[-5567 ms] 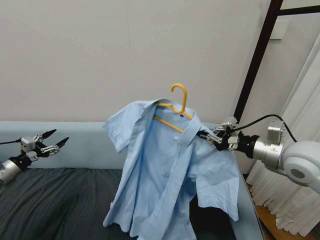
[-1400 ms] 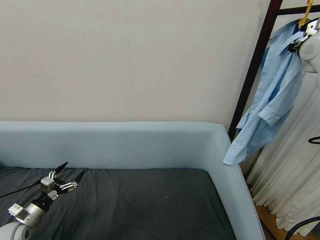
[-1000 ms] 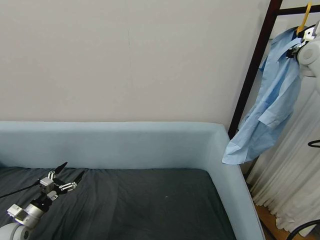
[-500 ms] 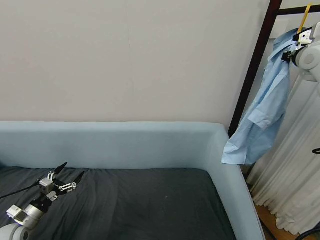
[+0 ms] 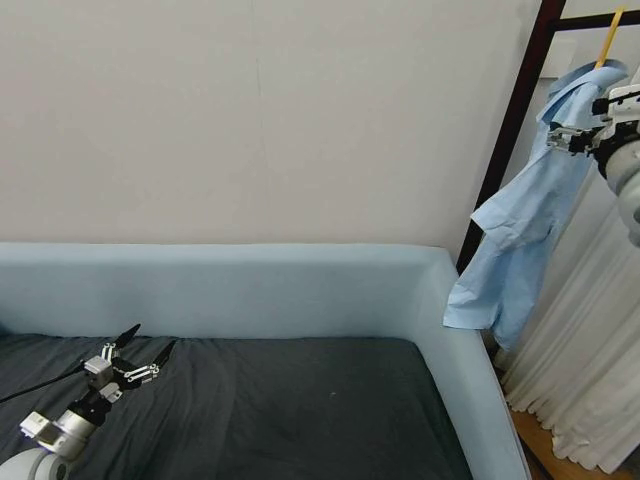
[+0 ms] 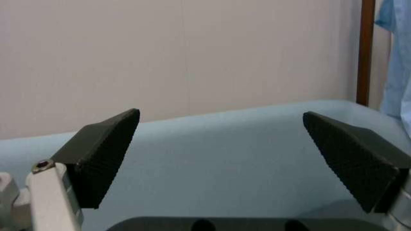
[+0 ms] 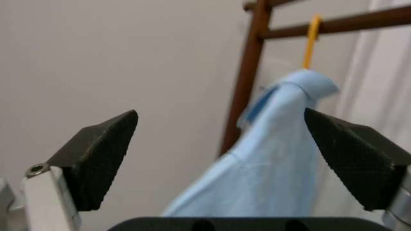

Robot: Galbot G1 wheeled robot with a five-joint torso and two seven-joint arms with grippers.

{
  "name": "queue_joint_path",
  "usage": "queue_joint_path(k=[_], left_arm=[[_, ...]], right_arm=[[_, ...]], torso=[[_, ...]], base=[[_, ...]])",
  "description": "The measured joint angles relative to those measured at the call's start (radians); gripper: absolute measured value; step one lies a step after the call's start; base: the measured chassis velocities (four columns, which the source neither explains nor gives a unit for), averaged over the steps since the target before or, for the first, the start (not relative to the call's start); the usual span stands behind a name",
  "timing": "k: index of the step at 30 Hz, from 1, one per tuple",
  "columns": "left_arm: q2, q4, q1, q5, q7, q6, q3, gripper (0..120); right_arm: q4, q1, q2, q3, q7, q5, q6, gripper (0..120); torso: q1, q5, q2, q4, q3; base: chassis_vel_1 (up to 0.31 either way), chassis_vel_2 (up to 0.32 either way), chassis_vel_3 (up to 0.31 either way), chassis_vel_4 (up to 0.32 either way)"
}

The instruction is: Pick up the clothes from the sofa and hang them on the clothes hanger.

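Spread wide and pinching nothing, the right claw [image 5: 572,138] is hovering close by the collar of the blue shirt [image 5: 528,225]. That shirt is hanging from a yellow hanger [image 5: 607,40] hooked over the rack's second bar [image 5: 585,19] from the top. Its hem is dangling near the right end of the sofa [image 5: 250,285], between the dark post [image 5: 508,140] and the white curtain [image 5: 585,350]. Low on the left, the left claw [image 5: 150,340] is hovering over the dark seat cushion [image 5: 300,410], also spread, with open room all around it.
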Motion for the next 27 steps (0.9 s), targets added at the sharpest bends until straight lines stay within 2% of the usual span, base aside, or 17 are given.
queue_joint_path(k=[1, 2, 3, 4, 6, 8, 10, 12, 13, 14, 16, 17, 18, 19, 21, 23, 27], left_arm=[[-0.024, -0.056, 0.034, 0.000, -0.048, 0.008, -0.021, 100], [-0.074, -0.138, 0.100, 0.000, -0.099, 0.011, -0.077, 100], [-0.136, -0.220, 0.163, 0.008, -0.146, 0.010, -0.123, 100], [-0.136, -0.220, 0.163, 0.008, -0.146, 0.010, -0.123, 100], [-0.200, -0.313, 0.209, 0.040, -0.197, 0.009, -0.129, 100], [-0.246, -0.383, 0.245, 0.078, -0.240, 0.005, -0.119, 100], [-0.262, -0.404, 0.259, 0.091, -0.255, 0.003, -0.115, 100], [-0.329, -0.472, 0.319, 0.146, -0.340, -0.021, -0.090, 100], [-0.362, -0.489, 0.341, 0.186, -0.397, -0.046, -0.077, 100], [-0.362, -0.489, 0.341, 0.186, -0.397, -0.046, -0.077, 100], [-0.429, -0.494, 0.374, 0.268, -0.487, -0.138, -0.047, 100], [-0.458, -0.493, 0.384, 0.292, -0.499, -0.163, -0.040, 100], [-0.489, -0.489, 0.397, 0.312, -0.511, -0.182, -0.031, 100], [-0.489, -0.489, 0.397, 0.312, -0.511, -0.182, -0.031, 100], [-0.557, -0.477, 0.428, 0.340, -0.543, -0.214, 0.006, 100], [-0.605, -0.455, 0.443, 0.368, -0.584, -0.223, 0.041, 100], [-0.632, -0.440, 0.449, 0.405, -0.648, -0.190, 0.085, 100]], right_arm=[[0.067, -0.125, 0.009, 0.082, -0.022, 0.014, 0.045, 100], [0.109, -0.221, 0.059, 0.098, -0.058, -0.005, 0.092, 100], [0.138, -0.306, 0.111, 0.118, -0.111, -0.053, 0.143, 100], [0.138, -0.306, 0.111, 0.118, -0.111, -0.053, 0.143, 100], [0.167, -0.483, 0.166, 0.198, -0.178, -0.153, 0.204, 100], [0.178, -0.633, 0.217, 0.239, -0.235, -0.237, 0.244, 100], [0.179, -0.686, 0.235, 0.249, -0.256, -0.276, 0.259, 100], [0.170, -0.843, 0.313, 0.269, -0.314, -0.435, 0.326, 100], [0.154, -0.911, 0.354, 0.269, -0.335, -0.502, 0.359, 100], [0.154, -0.911, 0.354, 0.269, -0.335, -0.502, 0.359, 100], [0.115, -1.018, 0.442, 0.264, -0.360, -0.617, 0.439, 100], [0.094, -1.052, 0.471, 0.258, -0.368, -0.656, 0.484, 100], [0.064, -1.089, 0.509, 0.252, -0.374, -0.709, 0.543, 100], [0.064, -1.089, 0.509, 0.252, -0.374, -0.709, 0.543, 100], [0.004, -1.157, 0.596, 0.249, -0.396, -0.807, 0.634, 100], [-0.029, -1.219, 0.673, 0.246, -0.417, -0.856, 0.684, 100], [-0.040, -1.279, 0.748, 0.235, -0.422, -0.898, 0.696, 100]], torso=[[0.000, 0.0002, 0.000, -0.0003, 0.000], [0.000, 0.0009, 0.000, -0.0005, 0.000], [0.000, 0.0014, 0.000, 0.0032, 0.001], [0.000, 0.0014, 0.000, 0.0032, 0.001], [0.000, -0.0003, 0.000, 0.0027, 0.000], [0.000, 0.0017, 0.000, -0.0002, 0.000], [0.000, 0.0026, 0.000, -0.0005, 0.000], [0.000, 0.0000, 0.000, -0.0005, 0.000], [0.000, 0.0011, 0.000, 0.0003, 0.000], [0.000, 0.0011, 0.000, 0.0003, 0.000], [0.000, 0.0010, 0.000, 0.0013, 0.000], [0.000, 0.0004, 0.000, 0.0008, 0.000], [0.000, 0.0005, 0.000, 0.0005, 0.000], [0.000, 0.0005, 0.000, 0.0005, 0.000], [0.000, 0.0012, 0.000, 0.0004, 0.000], [0.000, 0.0008, 0.000, 0.0004, 0.000], [0.000, 0.0006, 0.000, 0.0004, 0.000]], base=[[0.000, 0.000, 0.000, 0.000], [0.000, 0.000, 0.000, 0.000], [0.000, 0.000, 0.000, 0.000], [0.000, 0.000, 0.000, 0.000], [0.018, 0.059, 0.038, 0.006], [0.000, 0.000, 0.000, 0.000], [0.000, 0.000, 0.000, 0.000], [0.000, 0.000, 0.000, 0.000], [0.000, 0.000, 0.000, 0.000], [0.000, 0.000, 0.000, 0.000], [0.000, 0.000, 0.000, 0.000], [0.000, 0.000, 0.000, 0.000], [0.000, 0.000, 0.000, 0.000], [0.000, 0.000, 0.000, 0.000], [0.000, 0.000, 0.000, 0.000], [0.000, 0.000, 0.000, 0.000], [0.000, 0.000, 0.000, 0.000]])
